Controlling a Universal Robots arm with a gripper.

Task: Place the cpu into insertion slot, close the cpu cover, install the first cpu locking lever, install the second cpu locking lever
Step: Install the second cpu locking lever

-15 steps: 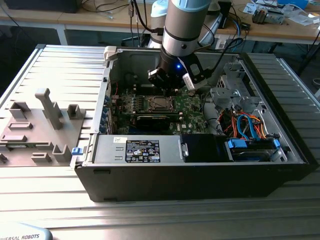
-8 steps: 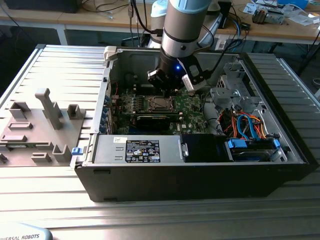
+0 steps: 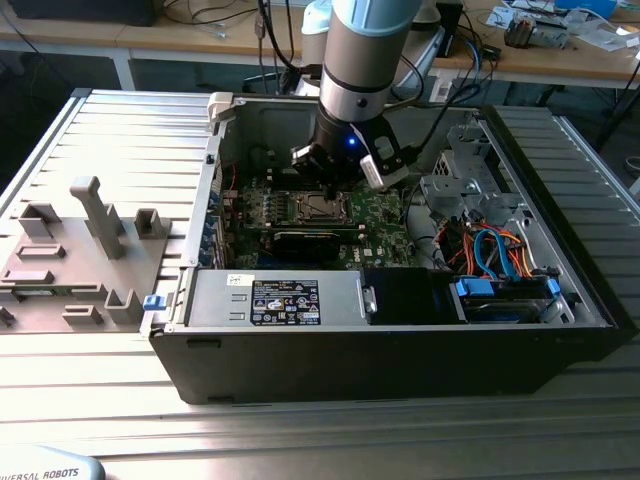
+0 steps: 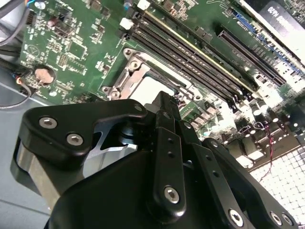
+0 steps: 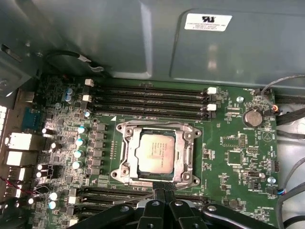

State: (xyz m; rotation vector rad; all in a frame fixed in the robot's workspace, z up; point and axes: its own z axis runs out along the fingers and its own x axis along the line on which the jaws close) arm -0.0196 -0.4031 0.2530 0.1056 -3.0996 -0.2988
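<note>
A ribbed grey metal counter [image 3: 330, 430] carries an open black desktop computer case [image 3: 400, 350] lying on its side. Beside it, at the exterior view's left, sits a grey fixture plate with upright blocks [image 3: 80, 250]. The silver-and-black robot arm [image 3: 365, 60] reaches down into the case over the green circuit board [image 5: 238, 143]. Long black memory slots [image 5: 150, 102] run beside the square socket with its silvery metal rim, the insertion slot [image 5: 125, 164]. The silvery frame-shaped cpu cover [image 5: 188, 157] lies flat down over the socket. In its square opening shows the cpu [image 5: 156, 151], a flat square chip with a dull silver-grey top, seated in the socket. The black tool [image 5: 159, 192] hangs just beside the socket's edge, its two fingers pressed together and gripping nothing.
</note>
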